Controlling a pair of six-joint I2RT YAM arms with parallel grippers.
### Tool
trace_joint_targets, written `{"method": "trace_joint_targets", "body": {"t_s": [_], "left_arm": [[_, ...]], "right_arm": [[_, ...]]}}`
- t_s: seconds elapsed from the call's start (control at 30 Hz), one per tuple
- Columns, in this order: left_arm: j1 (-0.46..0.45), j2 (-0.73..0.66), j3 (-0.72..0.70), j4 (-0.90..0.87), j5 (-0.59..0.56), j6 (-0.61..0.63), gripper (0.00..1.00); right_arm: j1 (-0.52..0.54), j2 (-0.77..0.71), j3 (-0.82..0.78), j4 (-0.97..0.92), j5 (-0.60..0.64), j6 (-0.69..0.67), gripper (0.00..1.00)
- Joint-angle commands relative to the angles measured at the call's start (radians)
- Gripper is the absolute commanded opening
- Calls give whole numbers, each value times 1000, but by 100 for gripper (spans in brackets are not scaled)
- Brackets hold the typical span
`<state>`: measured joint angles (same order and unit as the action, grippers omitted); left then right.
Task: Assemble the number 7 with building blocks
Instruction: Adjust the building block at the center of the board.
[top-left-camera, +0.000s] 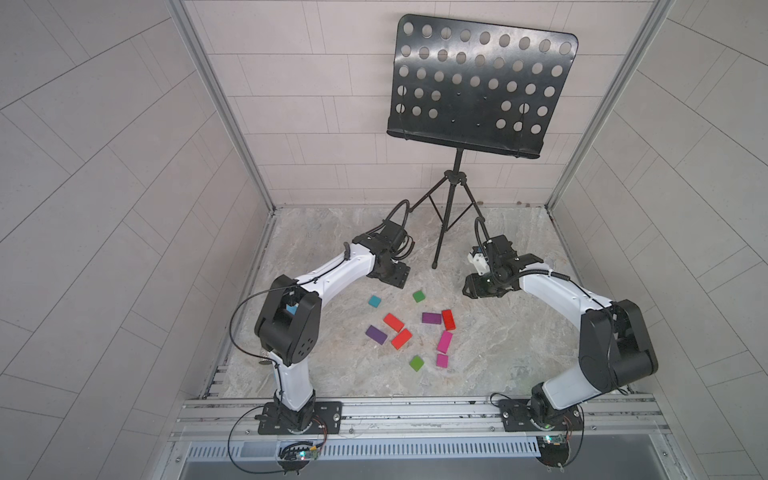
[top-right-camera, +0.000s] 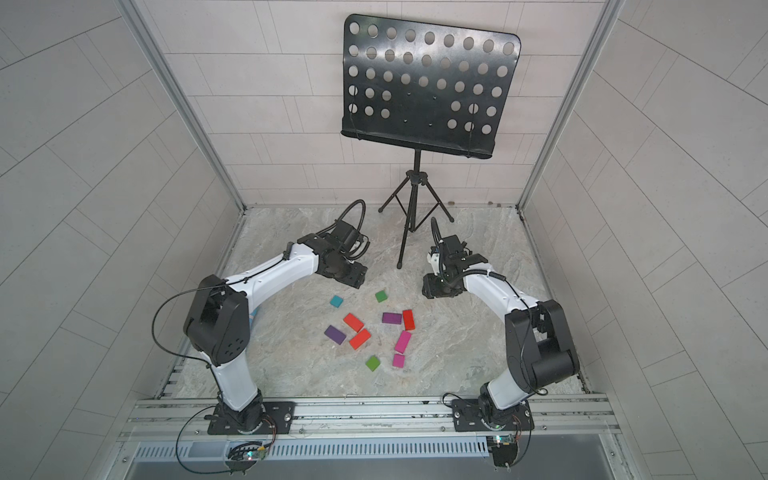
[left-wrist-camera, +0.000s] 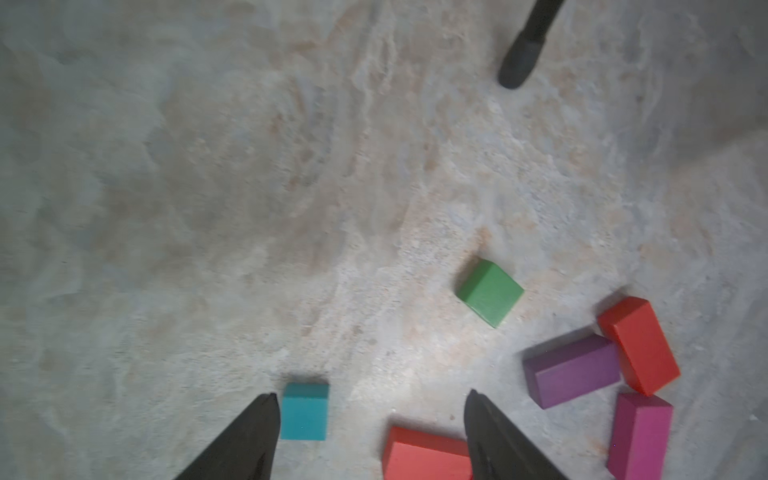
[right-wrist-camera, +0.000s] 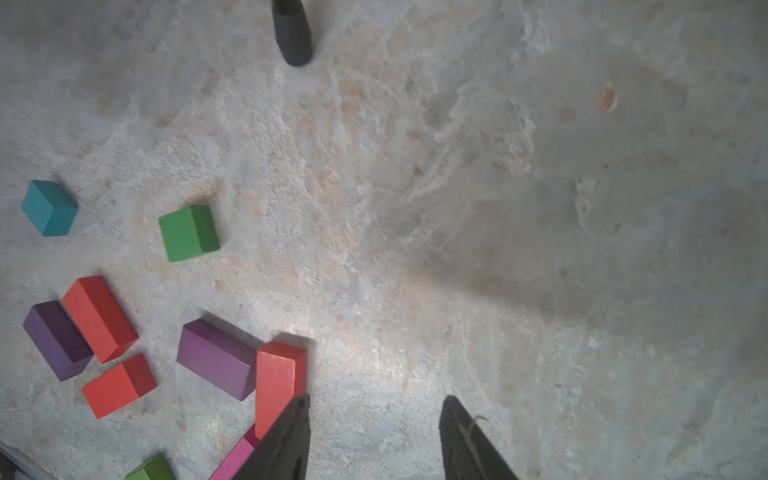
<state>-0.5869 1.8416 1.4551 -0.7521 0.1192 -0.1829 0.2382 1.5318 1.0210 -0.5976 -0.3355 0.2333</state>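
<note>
Closest to me ran the aluminium rail, with both arm bases bolted to it. Beyond it, on the marbled table, the number 7 lay flat near the middle, on the right arm's side of the scatter. Its long axis, the stem, ran from the far side back toward the rail. It was made of a red block, a long magenta block and a magenta square, and its near end drifted slightly toward the left arm. The short bar, a purple block, touched the red block and pointed toward the left arm. Six loose building blocks lay beside the figure. The left gripper hovered with its jaws apart, holding nothing. The right gripper hung spread and empty beyond the 7's far end.
</note>
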Motion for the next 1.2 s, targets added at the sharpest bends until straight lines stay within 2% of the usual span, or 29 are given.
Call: {"method": "trace_joint_targets", "body": {"t_s": [0.0, 0.17, 0.3, 0.57, 0.83, 1.17], "left_arm": [[-27, 60, 36, -87, 65, -53, 70], [-70, 114, 45, -94, 60, -129, 69], [-91, 159, 89, -96, 101, -189, 69], [-117, 243, 172, -98, 135, -225, 73], [-121, 313, 253, -147, 131, -275, 73], [-136, 358, 315, -202, 70, -326, 74]], "right_arm": [[-9, -36, -4, -23, 53, 29, 54], [-40, -54, -13, -19, 79, 57, 56], [-80, -75, -40, 0, 36, 75, 56], [-108, -119, -95, 4, 13, 78, 56], [-122, -171, -144, 13, 20, 90, 58], [-122, -203, -197, 22, 19, 100, 59]]}}
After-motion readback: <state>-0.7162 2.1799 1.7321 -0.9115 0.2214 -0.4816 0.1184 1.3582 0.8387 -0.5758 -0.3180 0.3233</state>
